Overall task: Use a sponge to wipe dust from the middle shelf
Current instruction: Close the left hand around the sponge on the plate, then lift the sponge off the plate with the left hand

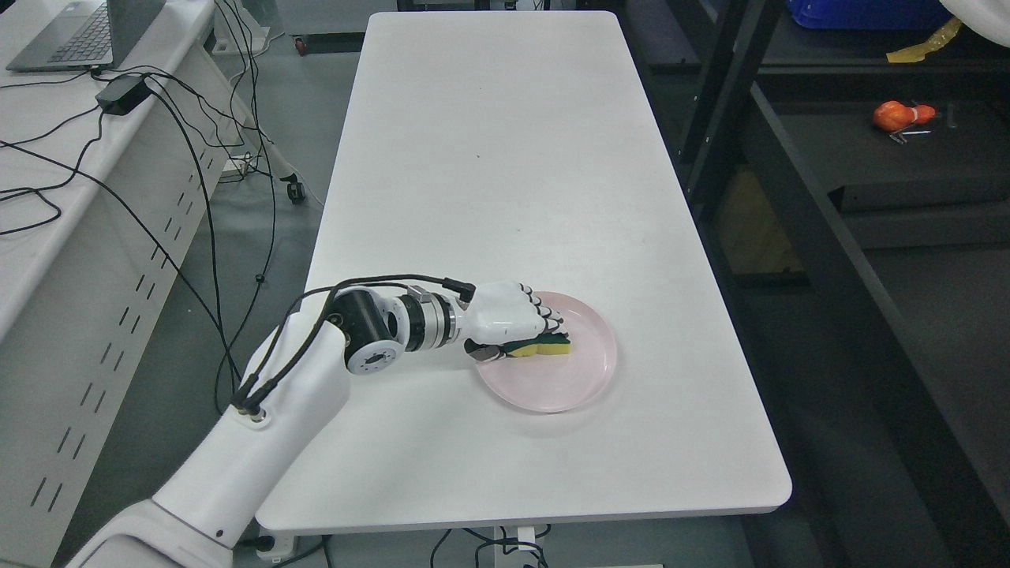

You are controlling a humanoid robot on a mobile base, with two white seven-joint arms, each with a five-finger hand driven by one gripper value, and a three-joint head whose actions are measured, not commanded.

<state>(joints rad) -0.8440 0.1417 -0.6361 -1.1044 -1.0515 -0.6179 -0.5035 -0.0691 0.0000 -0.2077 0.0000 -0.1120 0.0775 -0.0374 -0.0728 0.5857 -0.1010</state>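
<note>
A yellow sponge with a dark green scouring side (pixel 548 346) lies on a pink plate (pixel 580 379) on the white table (pixel 505 173). My left hand (pixel 517 323) reaches in from the lower left and rests over the sponge, fingers curled over its top and thumb under its near side, closed on it. The sponge still sits on the plate. The black shelf unit (pixel 797 197) stands to the right of the table.
An orange object (pixel 902 115) lies on a dark shelf at the upper right. A blue bin (pixel 868 12) sits on the shelf above. A desk with a laptop (pixel 71 35), a power brick and trailing black cables stands on the left.
</note>
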